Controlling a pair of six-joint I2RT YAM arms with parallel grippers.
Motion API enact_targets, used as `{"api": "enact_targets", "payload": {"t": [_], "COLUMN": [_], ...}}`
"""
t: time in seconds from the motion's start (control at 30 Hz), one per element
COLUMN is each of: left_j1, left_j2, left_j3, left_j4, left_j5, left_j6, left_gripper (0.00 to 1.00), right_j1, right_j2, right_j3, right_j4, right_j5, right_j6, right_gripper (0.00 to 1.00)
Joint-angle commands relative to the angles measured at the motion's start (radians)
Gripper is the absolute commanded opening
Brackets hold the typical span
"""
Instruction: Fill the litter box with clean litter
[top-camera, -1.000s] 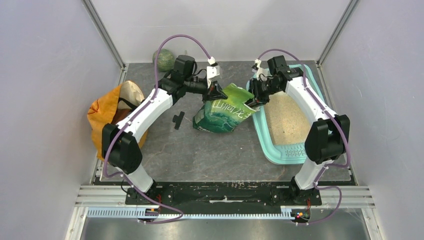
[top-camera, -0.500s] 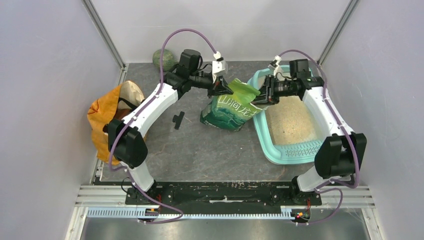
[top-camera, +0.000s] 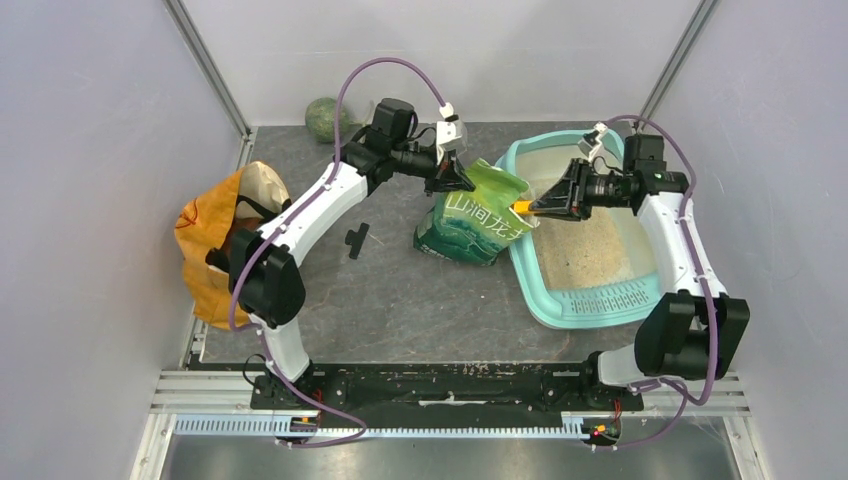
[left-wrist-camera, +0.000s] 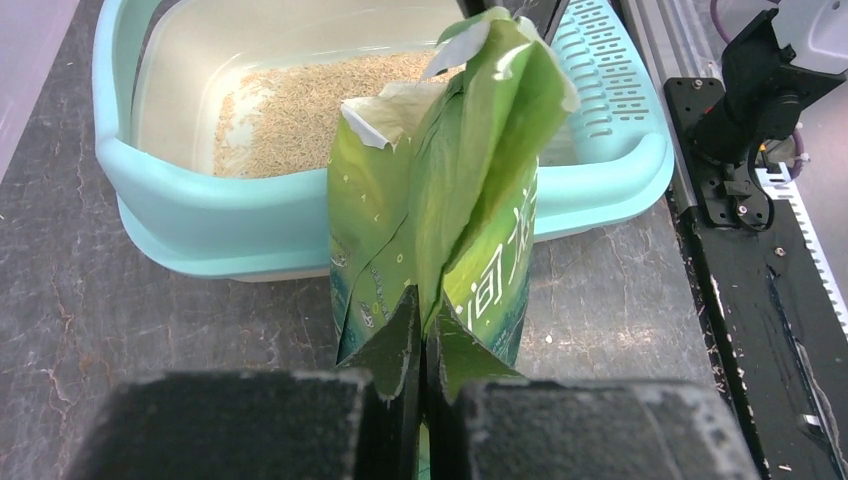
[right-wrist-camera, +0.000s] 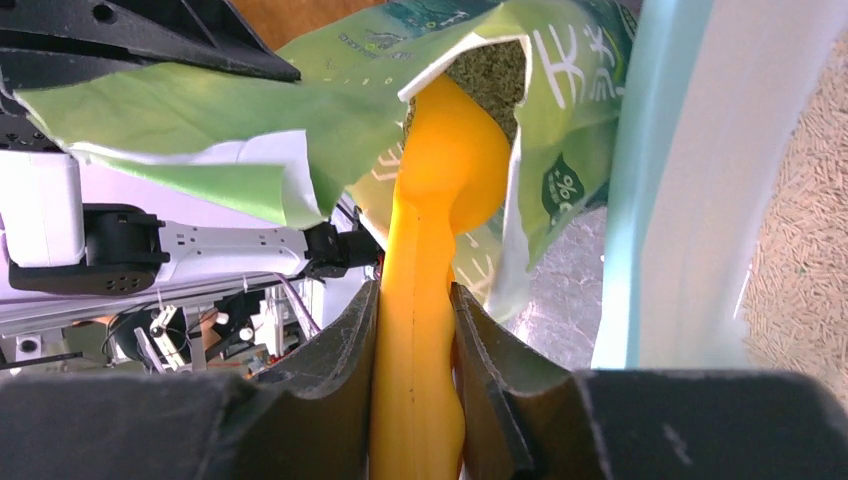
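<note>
The light-teal litter box (top-camera: 534, 285) lies at the right of the table with pale beige clean litter (top-camera: 590, 245) in it; it also shows in the left wrist view (left-wrist-camera: 250, 215). A green printed pouch (top-camera: 478, 215) stands tilted against its left rim. My left gripper (top-camera: 458, 180) is shut on the pouch's top edge (left-wrist-camera: 420, 320) and holds it up. My right gripper (top-camera: 552, 205) is shut on the handle of an orange scoop (right-wrist-camera: 440, 250). The scoop's head sits in the pouch's open mouth (right-wrist-camera: 480, 70).
An orange sack (top-camera: 215, 240) with a pale bag in it leans at the left wall. A green round object (top-camera: 322, 115) lies at the back left. A small black piece (top-camera: 355, 240) lies on the grey table left of the pouch.
Both grippers moved right, the left one only a little. The pouch went a little right, toward the box. The right gripper swung out over the box and the orange scoop now points into the pouch.
</note>
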Motion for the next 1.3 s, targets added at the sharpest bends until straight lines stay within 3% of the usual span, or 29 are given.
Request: {"api": "enact_targets", "payload": {"t": [0.0,0.6,1.27], "left_j1": [-0.012,-0.013,-0.018], "left_j2": [-0.034,-0.038,-0.023], "left_j3": [0.117,0.108,0.117], "left_j4": [0.137,0.103,0.120], "left_j5": [0.082,0.076,0.076], "left_j6": [0.006,0.029,0.013], "left_gripper": [0.02,0.02,0.02], "right_j1": [-0.047,-0.231,-0.363], "right_j2": [-0.054,0.008,0.032], "right_j3": [0.006,0.048,0.008], "right_j4": [-0.104,-0.423,-0.531], "right_j5": [-0.096,-0.238,-0.296], "right_j6": [-0.087,-0.413,-0.461], "right_gripper": [0.00,0.00,0.00]}}
